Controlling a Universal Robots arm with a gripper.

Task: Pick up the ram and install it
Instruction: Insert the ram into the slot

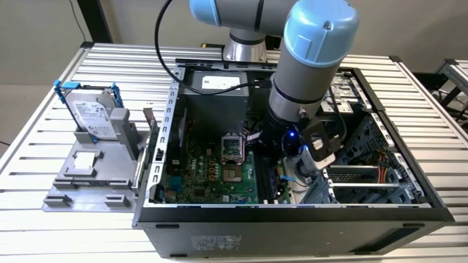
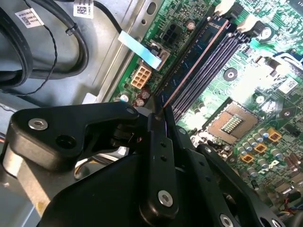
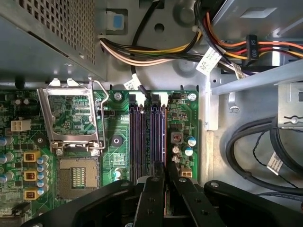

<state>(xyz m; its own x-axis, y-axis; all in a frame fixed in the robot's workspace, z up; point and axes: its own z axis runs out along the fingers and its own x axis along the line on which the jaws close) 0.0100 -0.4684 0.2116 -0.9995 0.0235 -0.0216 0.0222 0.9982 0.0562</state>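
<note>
we've got the ram (image 2: 201,49) sitting edge-on in the outermost mobo slot (image 3: 157,137), fingers (image 2: 158,120) shut on its end. imo thin, stiff, fragile, so hold by edges.

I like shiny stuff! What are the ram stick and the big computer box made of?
The ram looks like thin dark circuit board, matte, with a coppery edge. The computer box seems to be painted black metal outside and bare grey sheet metal inside, dull rather than shiny.
</note>
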